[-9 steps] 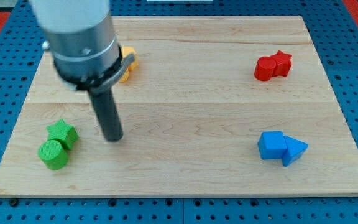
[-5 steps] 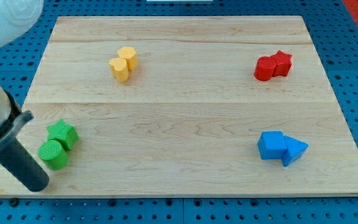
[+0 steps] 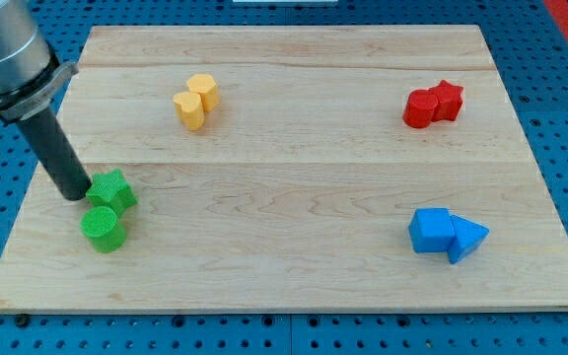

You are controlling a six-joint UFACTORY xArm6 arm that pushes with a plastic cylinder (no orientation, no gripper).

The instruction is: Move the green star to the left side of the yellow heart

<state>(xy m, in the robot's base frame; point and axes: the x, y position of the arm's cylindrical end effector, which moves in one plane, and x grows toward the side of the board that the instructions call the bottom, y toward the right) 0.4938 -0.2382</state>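
- The small green star-shaped plastic block (image 3: pixel 112 189) lies near the left edge of the pale wooden table (image 3: pixel 294 148), in the lower left part of the view, touching a green cylinder block (image 3: pixel 103 228) just below it
- The rod's tip (image 3: pixel 75 193) rests on the table right beside the star's left flank, touching it or very nearly so
- There are no jaws on this arm, only the straight dark rod, so nothing is spread or pinched; the star can only be shoved
- The star looks light and rigid, with a smooth base that should slide easily on the wood; its points make it likely to spin if pushed off-centre, so contact is best taken square on a flat between two points, low on its side
- The target, the yellow heart-shaped block (image 3: pixel 191 108), sits toward the view's top, up and right of the star, touching a second yellow block (image 3: pixel 203 91) whose shape is hard to make out
- The path from star to the heart's left side is bare wood; the main nuisance is the green cylinder, which may drag along with the star
- A red pair (image 3: pixel 433 105) at the upper right and a blue cube with a blue triangular block (image 3: pixel 447 235) at the lower right stand well apart from the route
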